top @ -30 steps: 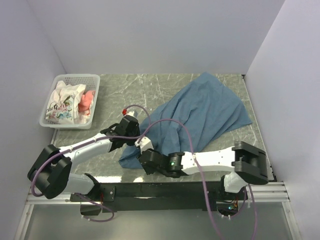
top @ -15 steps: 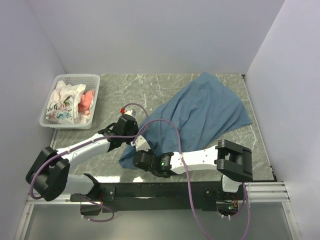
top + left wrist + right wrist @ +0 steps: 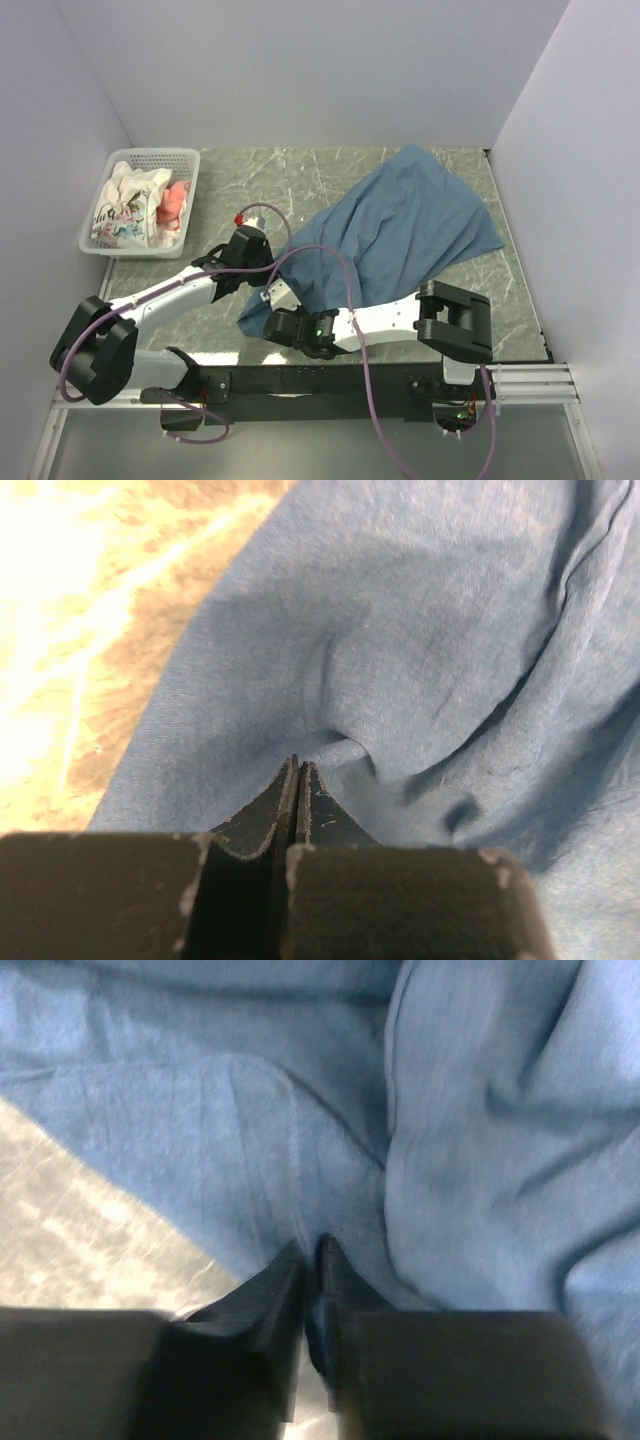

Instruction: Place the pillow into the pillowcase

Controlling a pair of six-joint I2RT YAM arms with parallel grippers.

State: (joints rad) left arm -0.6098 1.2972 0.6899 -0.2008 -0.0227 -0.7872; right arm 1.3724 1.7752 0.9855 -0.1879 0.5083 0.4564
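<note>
Cloth-gathering at the near corner of the pillowcase [image 3: 400,225] looks like the step in hand. The left claw [image 3: 298,765] is shut on nothing above the blue fabric, which spreads ahead of it and off to its right. The right claw [image 3: 312,1248] has its jaws nearly together at the cloth's edge, with bare marble table [image 3: 90,1220] just to its left. Whether it has caught any fabric I cannot tell. The pillow shows nowhere uncovered, so I cannot say whether it lies under the blue cloth. To do this well, the right claw should take one layer only at the hem, apart from any pinch the left claw makes, so that lifting both parts the mouth rather than bunching it shut.
</note>
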